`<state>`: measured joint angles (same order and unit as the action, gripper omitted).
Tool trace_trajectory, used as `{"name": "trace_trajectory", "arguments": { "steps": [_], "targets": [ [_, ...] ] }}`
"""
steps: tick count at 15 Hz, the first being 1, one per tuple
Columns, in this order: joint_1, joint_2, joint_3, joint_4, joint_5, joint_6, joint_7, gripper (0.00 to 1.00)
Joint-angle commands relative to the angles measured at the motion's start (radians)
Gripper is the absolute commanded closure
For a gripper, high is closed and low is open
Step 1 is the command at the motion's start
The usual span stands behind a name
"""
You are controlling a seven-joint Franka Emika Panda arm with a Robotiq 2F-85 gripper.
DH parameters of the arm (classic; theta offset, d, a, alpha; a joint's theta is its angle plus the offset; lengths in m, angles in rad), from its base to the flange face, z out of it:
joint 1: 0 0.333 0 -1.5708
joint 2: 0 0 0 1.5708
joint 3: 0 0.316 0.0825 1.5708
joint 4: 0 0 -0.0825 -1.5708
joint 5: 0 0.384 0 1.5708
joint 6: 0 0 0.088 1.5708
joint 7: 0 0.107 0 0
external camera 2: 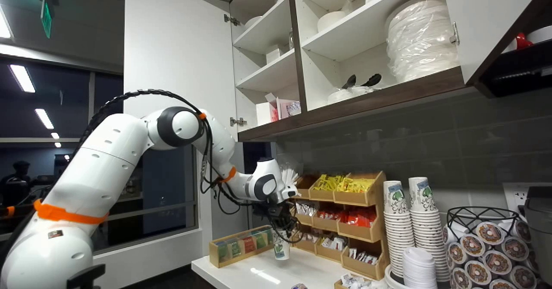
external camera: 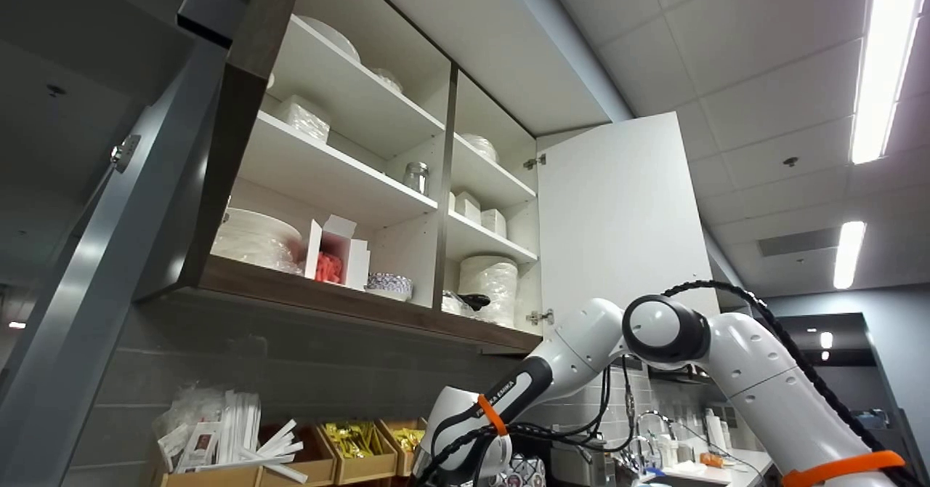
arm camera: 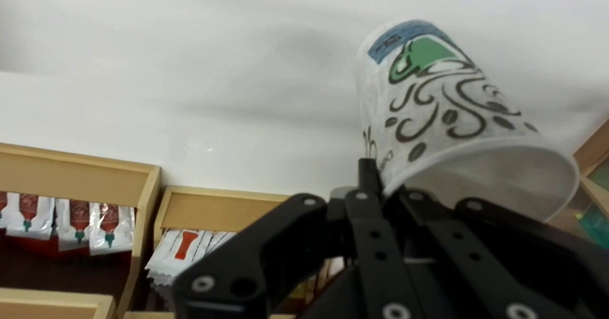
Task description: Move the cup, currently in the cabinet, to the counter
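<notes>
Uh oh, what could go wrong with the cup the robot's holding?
The black two-fingered hand pinches the swirl-printed white paper cup by one side of its rim, so it might swing, slip or crumple. The light-wood tiered packet organizer stands close by, so the hand could bump it. If the cup's base meets the glossy white counter unevenly, it may tip over when let go.

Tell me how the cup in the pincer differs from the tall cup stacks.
The held cup is single; the cup stacks each nest many. The held cup is rim up; the cup stacks stand upside down. Both share white sides with green, blue and dark print.
</notes>
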<state>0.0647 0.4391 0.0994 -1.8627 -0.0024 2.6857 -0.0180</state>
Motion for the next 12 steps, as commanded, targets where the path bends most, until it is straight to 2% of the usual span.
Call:
{"name": "trace_trajectory", "arguments": {
  "steps": [1,4,5,7,12],
  "targets": [
    [-0.043,0.045,0.034,-0.004,0.053,0.016,-0.095,0.99],
    [-0.041,0.066,0.020,-0.004,0.036,0.010,-0.098,0.99],
    [-0.043,0.072,0.020,-0.003,0.036,0.008,-0.100,0.73],
    [-0.050,0.072,0.026,-0.003,0.045,0.008,-0.104,0.64],
    [-0.074,0.010,0.064,-0.005,0.096,-0.016,-0.115,0.25]
  ]
}}
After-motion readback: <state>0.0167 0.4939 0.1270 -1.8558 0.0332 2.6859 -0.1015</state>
